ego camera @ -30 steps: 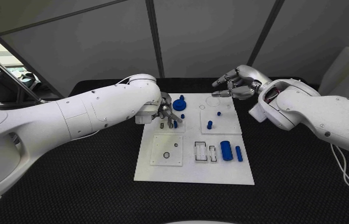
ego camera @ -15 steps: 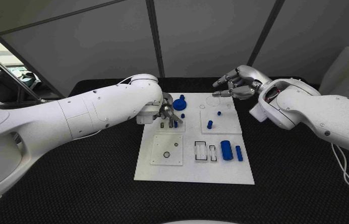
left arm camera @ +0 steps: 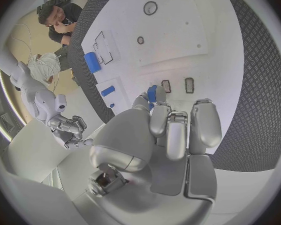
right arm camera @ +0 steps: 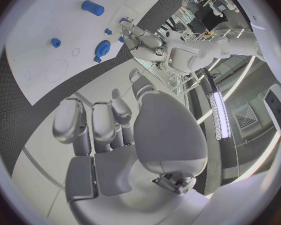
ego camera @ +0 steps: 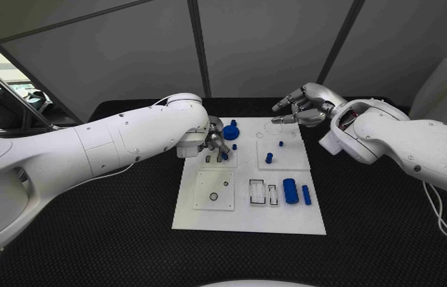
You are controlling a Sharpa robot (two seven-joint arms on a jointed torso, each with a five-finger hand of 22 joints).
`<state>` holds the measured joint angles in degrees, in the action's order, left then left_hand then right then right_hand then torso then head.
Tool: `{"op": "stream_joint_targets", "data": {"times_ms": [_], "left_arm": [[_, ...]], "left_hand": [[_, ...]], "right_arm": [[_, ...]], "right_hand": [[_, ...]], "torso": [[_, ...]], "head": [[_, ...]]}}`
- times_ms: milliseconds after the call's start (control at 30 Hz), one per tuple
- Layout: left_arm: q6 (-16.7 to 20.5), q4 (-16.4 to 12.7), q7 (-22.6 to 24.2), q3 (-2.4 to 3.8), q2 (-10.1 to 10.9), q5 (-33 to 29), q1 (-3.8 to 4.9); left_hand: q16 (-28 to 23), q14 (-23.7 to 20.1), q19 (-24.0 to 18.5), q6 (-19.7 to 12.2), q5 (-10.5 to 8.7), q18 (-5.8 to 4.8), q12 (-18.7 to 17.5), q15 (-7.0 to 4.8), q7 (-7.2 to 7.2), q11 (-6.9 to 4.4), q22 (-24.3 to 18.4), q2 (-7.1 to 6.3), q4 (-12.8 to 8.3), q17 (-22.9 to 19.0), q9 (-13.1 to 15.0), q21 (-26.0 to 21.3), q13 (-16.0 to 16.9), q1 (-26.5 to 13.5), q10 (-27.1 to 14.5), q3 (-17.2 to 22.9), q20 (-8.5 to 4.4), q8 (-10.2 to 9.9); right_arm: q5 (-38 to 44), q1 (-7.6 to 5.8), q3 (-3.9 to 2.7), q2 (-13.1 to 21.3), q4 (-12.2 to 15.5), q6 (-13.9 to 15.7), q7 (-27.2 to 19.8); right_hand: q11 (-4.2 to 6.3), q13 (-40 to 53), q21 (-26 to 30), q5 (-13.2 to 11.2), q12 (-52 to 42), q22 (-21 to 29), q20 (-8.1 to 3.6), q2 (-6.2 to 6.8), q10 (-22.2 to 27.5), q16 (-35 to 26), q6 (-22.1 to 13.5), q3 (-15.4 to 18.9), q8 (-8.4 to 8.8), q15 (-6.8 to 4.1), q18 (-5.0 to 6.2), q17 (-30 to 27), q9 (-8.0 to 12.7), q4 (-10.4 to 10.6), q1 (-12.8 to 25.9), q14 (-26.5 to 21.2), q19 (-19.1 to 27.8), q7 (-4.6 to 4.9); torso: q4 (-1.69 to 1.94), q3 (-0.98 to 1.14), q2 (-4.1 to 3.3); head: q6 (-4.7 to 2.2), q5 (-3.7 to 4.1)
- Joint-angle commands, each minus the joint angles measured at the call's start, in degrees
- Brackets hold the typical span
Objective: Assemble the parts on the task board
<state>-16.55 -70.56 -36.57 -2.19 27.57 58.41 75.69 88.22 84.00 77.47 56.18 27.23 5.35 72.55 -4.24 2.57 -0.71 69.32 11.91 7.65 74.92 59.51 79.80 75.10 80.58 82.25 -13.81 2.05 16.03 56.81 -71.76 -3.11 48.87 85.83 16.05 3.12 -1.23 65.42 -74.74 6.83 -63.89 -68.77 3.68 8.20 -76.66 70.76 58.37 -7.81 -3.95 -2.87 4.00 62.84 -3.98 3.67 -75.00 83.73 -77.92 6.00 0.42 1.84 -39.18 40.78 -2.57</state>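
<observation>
The white task board (ego camera: 250,217) lies in the middle of the table. My left hand (ego camera: 215,146) hovers low over its far left part, above two small slots (left arm camera: 166,86), and pinches a small blue part (left arm camera: 152,93) between thumb and fingertips. Beside that hand stands a blue gear-shaped part (ego camera: 230,132). Small blue pegs (ego camera: 268,159) stand on the far right plate. A blue cylinder (ego camera: 290,192) and a slim blue bar (ego camera: 305,196) lie near the right edge. My right hand (ego camera: 300,111) hangs over the far right corner, fingers loosely bent, holding nothing.
Black ribbed matting (ego camera: 103,235) covers the table around the board. Grey wall panels stand behind the table. A near left plate (ego camera: 214,192) on the board has small holes, and rectangular slots (ego camera: 263,194) lie beside the cylinder.
My left hand has shifted slightly over the far left part of the board, still pinching the blue part. The right hand has hardly moved.
</observation>
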Motion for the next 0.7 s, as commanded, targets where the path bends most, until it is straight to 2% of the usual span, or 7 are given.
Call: {"op": "stream_joint_targets", "data": {"times_ms": [33, 100, 300, 367, 400, 500, 700], "left_arm": [[1.23, -0.31, 1.07, 0.0, 0.32, -2.48, 0.08], [1.35, -0.53, 1.18, 0.0, 0.57, -2.83, 0.07], [2.41, -1.97, 1.5, 0.01, 1.91, -3.28, 0.06], [3.27, -2.79, 1.59, 0.01, 2.62, -3.33, 0.06], [3.74, -3.21, 1.61, 0.01, 2.97, -3.35, 0.05], [5.78, -4.81, 1.63, 0.01, 4.27, -3.38, 0.04], [10.23, -8.52, 1.67, -0.01, 7.27, -3.04, -0.28]], "left_hand": [[0.06, 5.27, -0.12, -0.33, 3.52, -0.95, 0.4, -0.42, -0.24, -0.73, 0.12, 0.46, -0.87, 13.28, 0.51, -0.32, 7.79, 2.46, 0.22, 1.18, -0.22, -0.53], [0.08, 5.28, -0.16, -0.56, 4.5, -0.95, 0.19, -0.45, -0.2, -0.73, 0.14, 0.25, -1.92, 13.3, 0.88, -0.36, 7.77, 3.76, 0.17, 2.7, -0.25, -0.87], [0.16, 5.32, -0.13, -0.39, 3.93, -1.01, -0.32, -0.23, 0.15, -0.41, 0.53, -1.61, -3.26, 13.4, 2.56, -0.34, 7.86, 3.86, 0.32, 9.25, -0.04, -1.65], [0.27, 5.37, 0.01, 0.13, 3.74, -1.0, -0.46, -0.37, 0.43, 0.04, 0.98, -4.4, -3.39, 13.52, 4.14, -0.26, 8.12, 1.1, 0.64, 15.84, 0.05, -2.31], [0.31, 5.39, 0.07, 0.21, 3.82, -1.06, -0.46, -0.2, 0.28, -0.23, 1.11, -4.74, -3.52, 13.56, 4.42, -0.23, 8.19, 0.7, 0.7, 17.35, 0.1, -2.44], [0.42, 5.45, 0.26, 0.71, 3.66, -1.12, -0.56, -0.23, 0.12, -0.12, 1.56, -8.04, -4.18, 13.69, 6.1, -0.18, 8.5, -2.65, 0.98, 24.92, 0.15, -3.03], [0.7, 5.58, 0.67, 1.54, 3.81, -1.18, -0.29, -0.2, 0.14, -0.23, 2.31, -10.59, -5.27, 13.99, 8.26, 0.01, 8.95, -6.83, 1.49, 32.96, -0.02, -3.4]], "right_arm": [[0.21, -0.12, -0.04, -0.12, -0.17, -1.1, 0.24], [0.25, -0.12, -0.04, -0.16, -0.29, -1.29, 0.34], [0.39, -0.11, -0.03, -0.32, -0.62, -1.64, 0.47], [0.41, -0.11, -0.03, -0.35, -0.71, -1.7, 0.48], [0.42, -0.11, -0.03, -0.35, -0.75, -1.72, 0.48], [0.44, -0.11, -0.03, -0.35, -0.88, -1.78, 0.46], [0.57, -0.11, -0.03, -0.25, -1.12, -1.83, 0.34]], "right_hand": [[-0.11, -0.09, 0.17, 0.27, 0.09, 0.05, -0.11, -0.26, -0.01, -0.33, -0.41, -0.04, 0.28, 0.04, 0.91, 0.05, 0.08, -0.36, 0.04, 0.37, -0.21, 0.15], [-0.11, -0.09, 0.17, 0.27, 0.09, 0.05, -0.11, -0.26, -0.01, -0.33, -0.41, -0.04, 0.28, 0.04, 0.91, 0.05, 0.08, -0.36, 0.04, 0.37, -0.21, 0.15], [-0.11, -0.09, 0.17, 0.27, 0.09, 0.05, -0.11, -0.26, -0.01, -0.33, -0.41, -0.04, 0.28, 0.04, 0.91, 0.05, 0.08, -0.36, 0.04, 0.37, -0.21, 0.15], [-0.11, -0.09, 0.17, 0.27, 0.09, 0.05, -0.11, -0.26, -0.01, -0.33, -0.41, -0.04, 0.28, 0.04, 0.91, 0.05, 0.08, -0.36, 0.04, 0.37, -0.21, 0.15], [-0.11, -0.09, 0.17, 0.27, 0.09, 0.05, -0.11, -0.26, -0.01, -0.33, -0.41, -0.04, 0.28, 0.04, 0.91, 0.05, 0.08, -0.36, 0.04, 0.37, -0.21, 0.15], [-0.11, -0.15, 0.2, 0.34, 0.15, 0.06, -0.11, -0.32, 0.02, -0.41, -0.41, -0.1, 0.27, 0.03, 0.9, 0.0, 0.08, -0.43, 0.01, 0.37, -0.24, 0.15], [-0.12, -0.2, 0.24, 0.34, 0.2, 0.11, -0.11, -0.31, 0.05, -0.49, -0.42, -0.09, 0.27, 0.03, 0.91, -0.11, 0.08, -0.43, 0.04, 0.35, -0.22, 0.15]], "torso": [[0.03, -0.02, 0.03], [0.04, -0.02, 0.05], [0.05, 0.01, 0.06], [0.11, 0.04, 0.06], [0.13, 0.04, 0.07], [0.22, 0.05, 0.1], [0.21, 0.1, 0.11]], "head": [[0.07, 0.03], [0.14, 0.02], [0.15, -0.08], [0.14, -0.05], [0.14, -0.06], [0.21, -0.09], [0.41, -0.4]]}}
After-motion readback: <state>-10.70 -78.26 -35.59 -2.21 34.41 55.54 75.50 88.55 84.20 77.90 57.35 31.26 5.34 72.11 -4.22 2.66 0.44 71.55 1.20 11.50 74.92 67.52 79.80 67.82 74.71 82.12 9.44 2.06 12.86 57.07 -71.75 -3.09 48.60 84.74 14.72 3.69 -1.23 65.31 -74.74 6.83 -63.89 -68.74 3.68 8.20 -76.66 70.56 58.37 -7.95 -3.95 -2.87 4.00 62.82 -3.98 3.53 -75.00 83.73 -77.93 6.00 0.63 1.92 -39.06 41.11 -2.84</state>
